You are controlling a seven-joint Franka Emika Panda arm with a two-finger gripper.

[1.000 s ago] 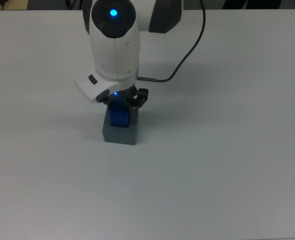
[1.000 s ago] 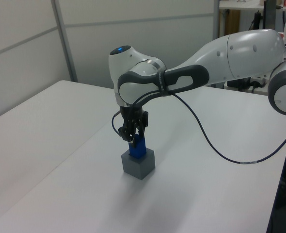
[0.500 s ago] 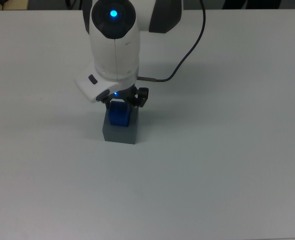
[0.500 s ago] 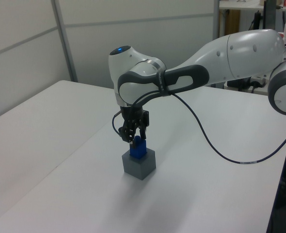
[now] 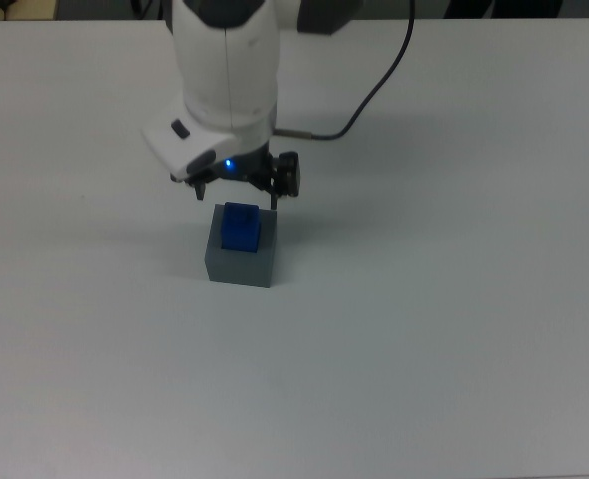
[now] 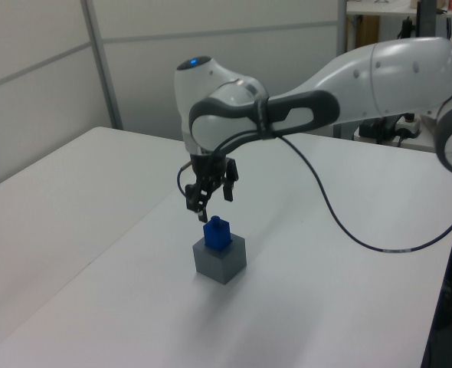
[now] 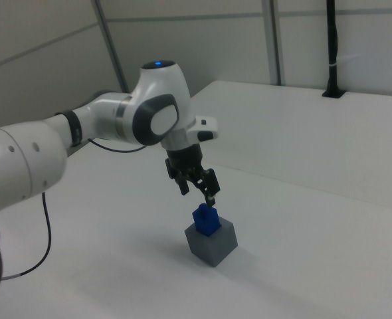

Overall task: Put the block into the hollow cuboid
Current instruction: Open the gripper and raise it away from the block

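Observation:
The blue block (image 5: 241,227) (image 6: 217,231) (image 7: 206,220) stands upright in the recess of the grey hollow cuboid (image 5: 241,263) (image 6: 221,258) (image 7: 213,242), its upper part sticking out above the rim. My gripper (image 5: 236,198) (image 6: 212,202) (image 7: 197,191) hangs open a short way above the block, touching nothing, with nothing between its fingers.
The cuboid rests on a broad white table (image 5: 454,329). A black cable (image 5: 374,100) runs from the arm across the table's far side in the top view. In the left view, wall panels (image 6: 42,69) stand behind the table.
The gripper opened, let go of the blue block and rose straight up. The block stays seated in the grey cuboid.

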